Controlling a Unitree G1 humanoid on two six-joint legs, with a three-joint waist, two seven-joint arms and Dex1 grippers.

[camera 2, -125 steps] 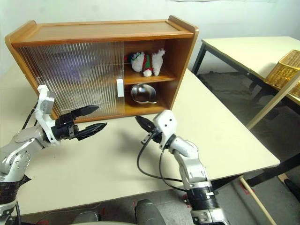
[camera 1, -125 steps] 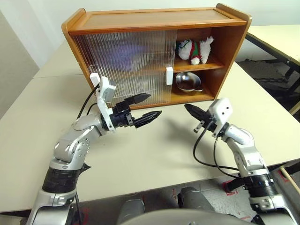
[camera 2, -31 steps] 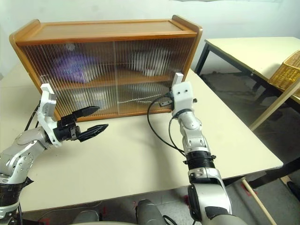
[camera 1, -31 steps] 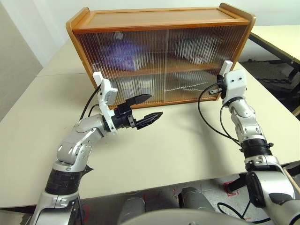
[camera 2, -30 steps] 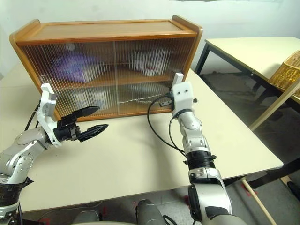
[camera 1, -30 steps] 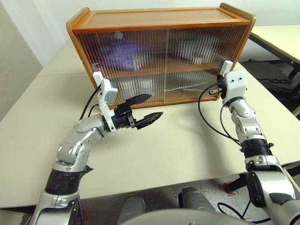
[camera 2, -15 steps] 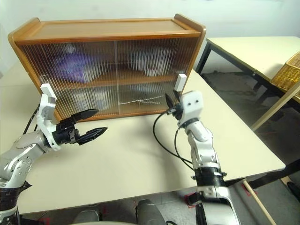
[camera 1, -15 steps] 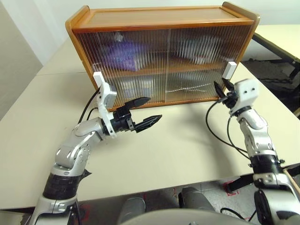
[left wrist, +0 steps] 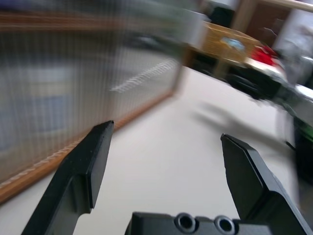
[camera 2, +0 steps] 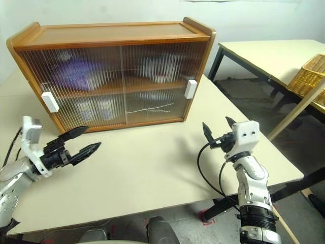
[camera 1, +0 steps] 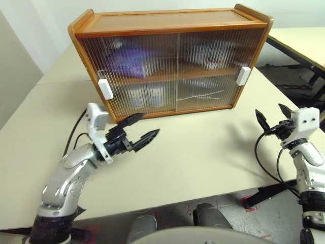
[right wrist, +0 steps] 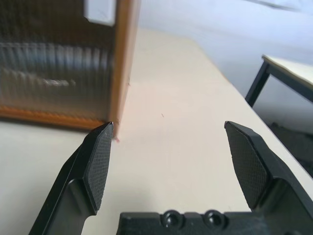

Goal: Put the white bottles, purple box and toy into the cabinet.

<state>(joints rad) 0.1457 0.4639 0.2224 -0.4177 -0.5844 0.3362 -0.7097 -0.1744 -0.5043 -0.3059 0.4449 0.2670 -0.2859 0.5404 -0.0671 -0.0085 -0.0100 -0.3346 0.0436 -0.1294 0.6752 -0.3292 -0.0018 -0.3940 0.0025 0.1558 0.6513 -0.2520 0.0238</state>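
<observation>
Hovering over the surface (camera 1: 203, 152), both grippers empty: left gripper (camera 1: 144, 129) jaws spread wide, right gripper (camera 1: 271, 114) jaws also wide apart. Cabinet (camera 1: 172, 20) has both sliding doors shut. Purple box (camera 1: 129, 58) sits blurred on the upper shelf left; other contents unreadable through the ribbing.

You've got silver-grey metal arms with black ribbed wrist collars. Each gripper, left gripper (camera 1: 139, 128) and right gripper (camera 1: 270, 114), has two black pointed fingers on a black base with two screws, a white boxy camera housing, and a black cable looping off it.
</observation>
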